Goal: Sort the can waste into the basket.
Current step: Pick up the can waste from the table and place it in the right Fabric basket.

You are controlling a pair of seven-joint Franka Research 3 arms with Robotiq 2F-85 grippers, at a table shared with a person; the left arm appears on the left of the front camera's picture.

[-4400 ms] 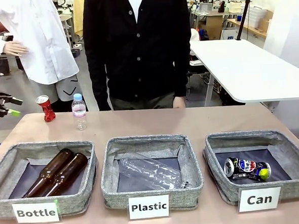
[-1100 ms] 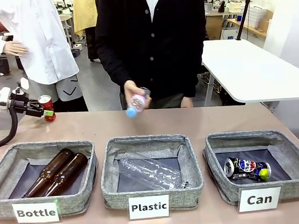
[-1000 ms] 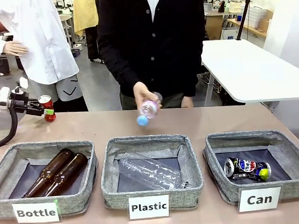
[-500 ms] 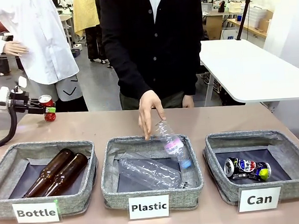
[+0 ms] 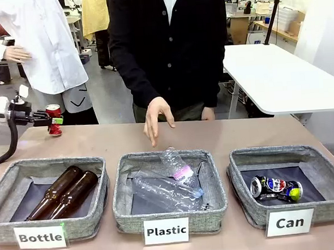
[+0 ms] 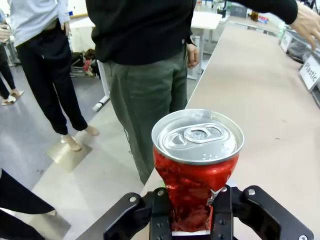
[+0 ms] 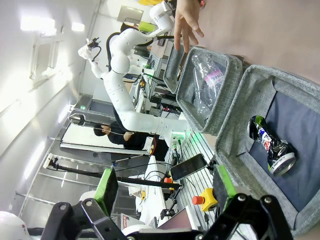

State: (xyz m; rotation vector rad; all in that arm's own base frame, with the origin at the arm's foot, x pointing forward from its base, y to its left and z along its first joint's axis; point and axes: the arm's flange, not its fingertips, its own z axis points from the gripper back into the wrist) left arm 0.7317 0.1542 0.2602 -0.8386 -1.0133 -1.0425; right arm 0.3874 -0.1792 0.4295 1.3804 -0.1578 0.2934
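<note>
At far left, the left gripper (image 5: pixel 52 121) was clamped on the crushed red can (image 6: pixel 196 165) standing at the table's (image 5: pixel 241 133) back edge. The person's hand (image 5: pixel 157 115) hovered mid-table. The dark can (image 5: pixel 276 188) lay in the Can basket (image 5: pixel 248 208). The right gripper (image 7: pixel 162 192) hung wide open, holding nothing.

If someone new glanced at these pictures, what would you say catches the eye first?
The crushed red can, clamped by the left gripper at the table's far left corner. Then the person's hand hanging over the middle basket, where clear bottles lie, and the dark can in the basket signed "Can".
</note>
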